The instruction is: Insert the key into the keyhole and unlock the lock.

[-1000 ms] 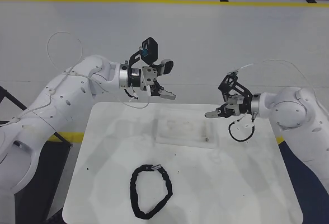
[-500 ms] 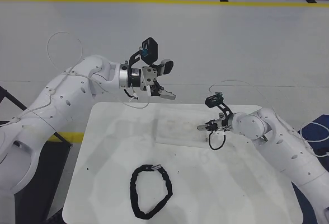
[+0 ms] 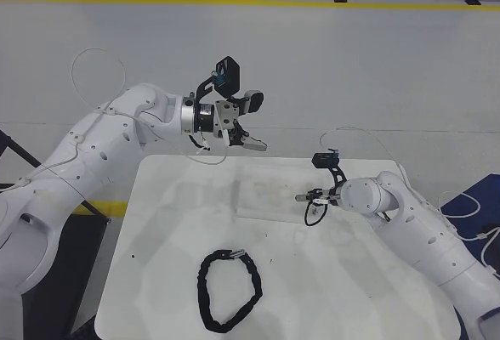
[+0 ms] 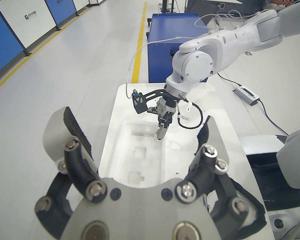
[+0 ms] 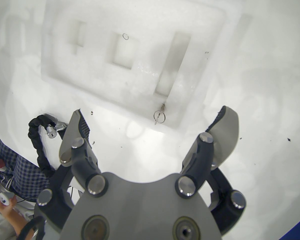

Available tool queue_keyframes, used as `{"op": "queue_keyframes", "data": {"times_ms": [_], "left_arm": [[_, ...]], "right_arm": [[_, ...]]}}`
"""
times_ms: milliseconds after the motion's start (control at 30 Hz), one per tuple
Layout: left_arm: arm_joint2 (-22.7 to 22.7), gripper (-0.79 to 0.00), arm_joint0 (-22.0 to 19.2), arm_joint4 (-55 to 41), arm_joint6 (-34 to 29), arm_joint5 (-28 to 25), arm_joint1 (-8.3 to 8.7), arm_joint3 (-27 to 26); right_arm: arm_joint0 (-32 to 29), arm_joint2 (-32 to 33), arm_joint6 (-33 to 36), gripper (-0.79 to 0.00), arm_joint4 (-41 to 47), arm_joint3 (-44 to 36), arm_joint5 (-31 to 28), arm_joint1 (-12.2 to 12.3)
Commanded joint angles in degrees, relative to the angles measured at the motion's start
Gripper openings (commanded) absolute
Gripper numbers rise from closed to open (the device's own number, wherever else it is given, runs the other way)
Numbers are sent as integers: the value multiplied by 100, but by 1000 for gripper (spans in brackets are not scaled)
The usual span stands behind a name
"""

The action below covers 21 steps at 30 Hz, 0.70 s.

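Key [image 5: 159,116] at foam tray [image 5: 145,6] edge; right fingers [image 5: 78,126] spread above it.

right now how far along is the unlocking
Nothing is done: the key sits ungrasped at the edge of the foam tray. In hand: the open right gripper hovers by it; the left gripper hangs open. Left: grasp key, insert into chain lock, turn.

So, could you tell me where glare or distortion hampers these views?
Right wrist view: bright light washes out the white foam tray, its edges bowed by the lens; the key a thin dark mark. Left wrist view: tray cutouts faintly shaded. Top view: the chain lock contrasts plainly.
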Motion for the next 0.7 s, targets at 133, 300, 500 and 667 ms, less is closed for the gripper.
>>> {"op": "queue_keyframes", "data": {"times_ms": [133, 300, 500, 667], "left_arm": [[0, 0, 0, -1, 0, 0, 0, 0], [0, 0, 0, -1, 0, 0, 0, 0], [0, 0, 0, -1, 0, 0, 0, 0], [0, 0, 0, -1, 0, 0, 0, 0]], "right_arm": [[0, 0, 1, 0, 0, 0, 0, 0], [0, 0, 1, 0, 0, 0, 0, 0], [-41, -49, 253, 0, -45, -105, 272, -29], [-6, -165, 561, 0, -98, -350, 615, -114]]}}
